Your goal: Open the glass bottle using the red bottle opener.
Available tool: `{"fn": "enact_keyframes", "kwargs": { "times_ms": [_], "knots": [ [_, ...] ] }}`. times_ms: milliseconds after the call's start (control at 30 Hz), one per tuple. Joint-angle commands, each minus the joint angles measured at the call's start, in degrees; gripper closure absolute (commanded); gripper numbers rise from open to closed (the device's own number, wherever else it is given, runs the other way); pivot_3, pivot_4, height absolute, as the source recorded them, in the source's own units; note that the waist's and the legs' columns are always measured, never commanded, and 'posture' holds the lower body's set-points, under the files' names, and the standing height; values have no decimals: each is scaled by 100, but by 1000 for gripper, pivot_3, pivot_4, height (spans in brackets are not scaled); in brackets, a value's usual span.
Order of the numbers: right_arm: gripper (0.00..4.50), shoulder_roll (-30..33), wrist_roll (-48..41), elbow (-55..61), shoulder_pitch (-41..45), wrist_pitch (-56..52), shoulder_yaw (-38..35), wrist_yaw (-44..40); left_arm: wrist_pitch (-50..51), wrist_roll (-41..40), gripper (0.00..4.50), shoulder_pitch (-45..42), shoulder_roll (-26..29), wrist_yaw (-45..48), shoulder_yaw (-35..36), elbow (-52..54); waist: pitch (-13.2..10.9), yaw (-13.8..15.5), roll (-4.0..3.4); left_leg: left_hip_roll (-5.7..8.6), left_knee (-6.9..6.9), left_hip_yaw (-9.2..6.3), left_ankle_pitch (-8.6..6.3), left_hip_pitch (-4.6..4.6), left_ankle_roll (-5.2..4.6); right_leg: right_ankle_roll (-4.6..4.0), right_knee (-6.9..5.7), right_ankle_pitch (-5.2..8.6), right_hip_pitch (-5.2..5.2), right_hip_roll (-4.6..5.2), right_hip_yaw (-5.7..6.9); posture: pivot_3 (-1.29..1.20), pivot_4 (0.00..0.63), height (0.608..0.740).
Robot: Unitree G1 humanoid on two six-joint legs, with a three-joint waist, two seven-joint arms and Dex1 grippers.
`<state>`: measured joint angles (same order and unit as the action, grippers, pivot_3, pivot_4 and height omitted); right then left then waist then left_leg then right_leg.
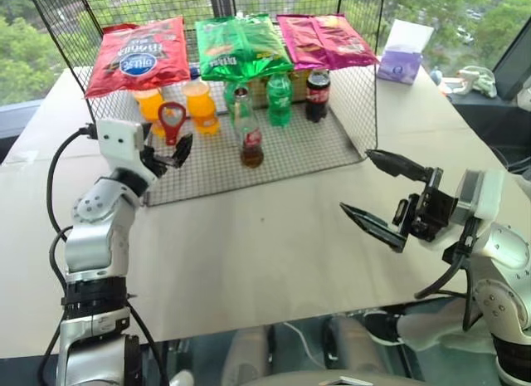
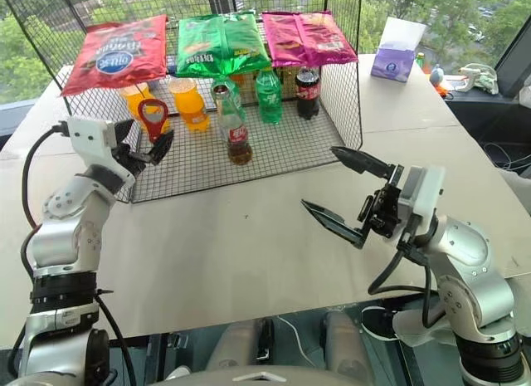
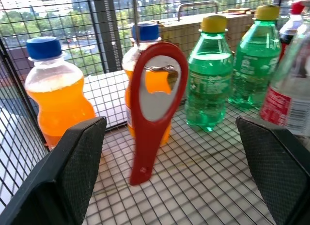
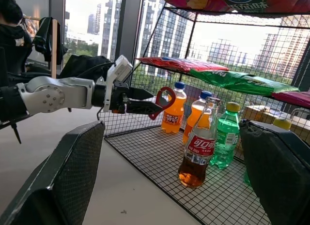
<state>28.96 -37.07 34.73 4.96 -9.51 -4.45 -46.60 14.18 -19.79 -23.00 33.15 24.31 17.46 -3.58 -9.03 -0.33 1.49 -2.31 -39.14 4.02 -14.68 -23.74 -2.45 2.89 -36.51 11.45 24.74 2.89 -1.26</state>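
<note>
Red bottle opener [image 3: 154, 106] between open left tool [image 1: 168, 153] fingers; glass bottle [image 1: 250, 135] beside

Table [image 1: 274, 253] with wire rack [image 1: 332, 145]

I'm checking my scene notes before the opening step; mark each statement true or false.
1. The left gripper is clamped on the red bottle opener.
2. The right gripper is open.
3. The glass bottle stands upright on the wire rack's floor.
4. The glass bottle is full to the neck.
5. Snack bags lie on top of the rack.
1. False. The left gripper is open; the red bottle opener stands upright at its fingers, ungripped.
2. True. The right gripper is open over the table, apart from the bottles.
3. True, for the glass bottle and the wire rack.
4. False. Cola fills only its lower part.
5. True: a red bag, a green bag, a pink bag.
</note>
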Motion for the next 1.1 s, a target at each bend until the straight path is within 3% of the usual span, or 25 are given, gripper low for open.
{"fn": "enact_keyframes", "kwargs": {
  "times_ms": [33, 133, 200, 233, 467, 500, 533, 667, 700, 1100],
  "knots": [
    [0, 17, -33, 186, -37, 102, -111, 42, -114, 150, 76, -298, 43, -51, -16, -171, 0, -1, 0, 0, 0, 0, 0, 0, 0, 0, 0, 0, 0, 0, -1, 0, 150, 740],
    [0, 34, -30, 214, -63, 92, -132, 68, -119, 167, 685, -392, 31, -6, -20, -264, 0, -2, 1, 0, 0, 1, 0, 0, 0, 1, 0, 0, 0, 0, -1, 0, 150, 740],
    [0, 39, -28, 252, -81, 81, -130, 100, -135, 171, 1549, -424, 36, 34, -21, -301, 0, -3, 1, 0, 0, 1, 0, 0, 0, 1, 0, 0, 0, 0, -1, 0, 150, 740],
    [0, 43, -27, 266, -77, 68, -128, 123, -147, 184, 1778, -456, 44, 48, -24, -346, -1, -4, 1, 0, 0, 0, 0, 0, 0, 1, 0, 0, 0, 0, 0, 0, 150, 740],
    [0, 61, -34, 337, 75, -82, -60, 310, -184, 212, 1778, -576, 75, 122, -11, -503, -1, -5, 2, 0, 0, 0, 0, 0, 0, 1, 0, -1, 0, 0, 0, 0, 150, 740],
    [0, 61, -34, 346, 95, -103, -49, 335, -196, 208, 2305, -598, 78, 135, -8, -526, -1, -6, 2, 0, 0, 0, 0, 0, 0, 1, 0, -1, 0, 0, -1, 0, 150, 740],
    [0, 59, -34, 351, 114, -122, -42, 353, -212, 210, 2448, -619, 83, 151, -9, -553, -1, -6, 2, 0, 0, 0, 0, 0, 0, 1, 0, -1, 0, 0, 0, 0, 150, 740],
    [0, 70, -49, 382, 156, -194, -37, 403, -247, 206, 4242, -649, 108, 217, 4, -618, -2, 2, 3, 1, 0, 0, 0, -2, 0, 1, 0, -1, 0, 0, 0, 0, 150, 740],
    [0, 75, -57, 389, 163, -210, -42, 413, -248, 206, 4479, -646, 110, 228, 10, -616, -2, 1, 3, 1, 0, 0, 0, -1, 0, 1, 0, -1, 0, 0, 0, 0, 150, 740],
    [0, 94, -57, 421, 285, -403, -9, 518, -115, -189, 4479, -476, 212, 719, 226, -435, -2, 1, 3, 1, 0, -1, 0, -1, 0, 1, 0, -1, 0, 0, 0, 0, 150, 740]
  ]
}}
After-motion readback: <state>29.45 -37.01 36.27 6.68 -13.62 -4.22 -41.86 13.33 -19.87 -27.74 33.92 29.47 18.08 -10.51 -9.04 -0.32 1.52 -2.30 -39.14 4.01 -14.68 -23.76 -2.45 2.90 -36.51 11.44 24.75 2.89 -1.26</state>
